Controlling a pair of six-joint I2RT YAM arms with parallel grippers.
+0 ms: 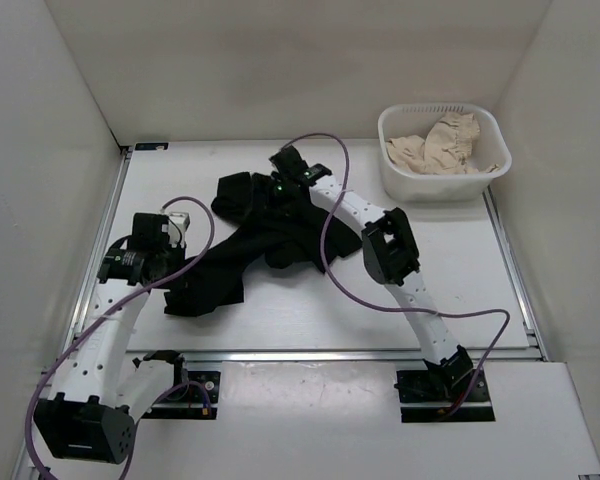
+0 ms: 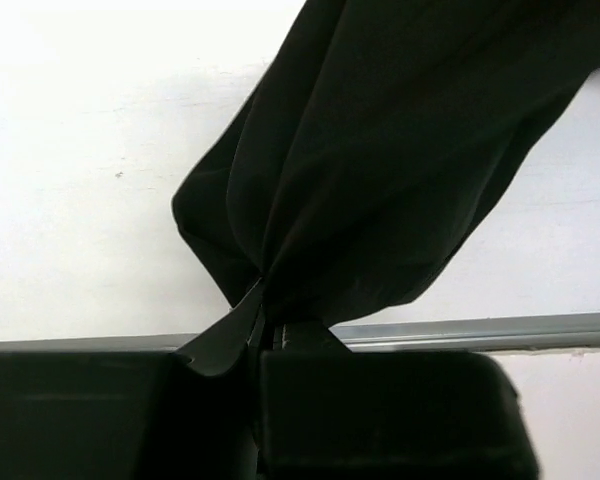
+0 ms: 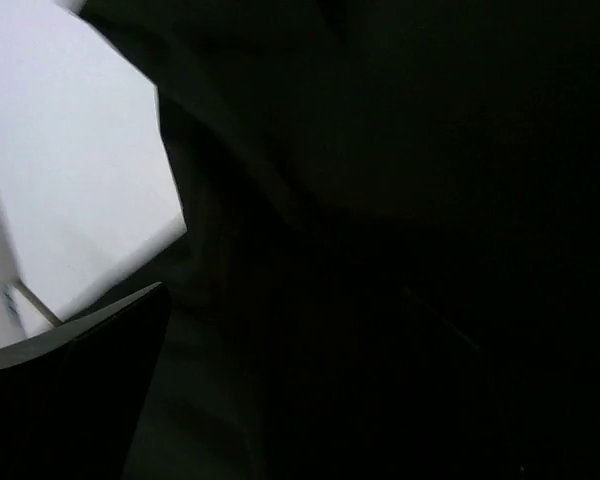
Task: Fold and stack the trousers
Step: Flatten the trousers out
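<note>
The left tool pinches a bunch of the crumpled black soft-fabric trousers, while the right tool is open at the cloth and holds nothing, so I'd grip with it first, then draw them apart evenly to spread the legs flat.

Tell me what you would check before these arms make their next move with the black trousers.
1. Left gripper has hold of the trousers: ok, fabric is pinched between its shut fingers.
2. Right gripper has a grip: not ok, it is wide open at the dark fabric.
3. Trousers lie flat for folding: not ok, they are bunched in a crumpled heap mid-table.
4. Basket with the beige cloth is apart from the trousers: ok.
5. Bare table beside the heap for spreading: ok, to its right.
</note>
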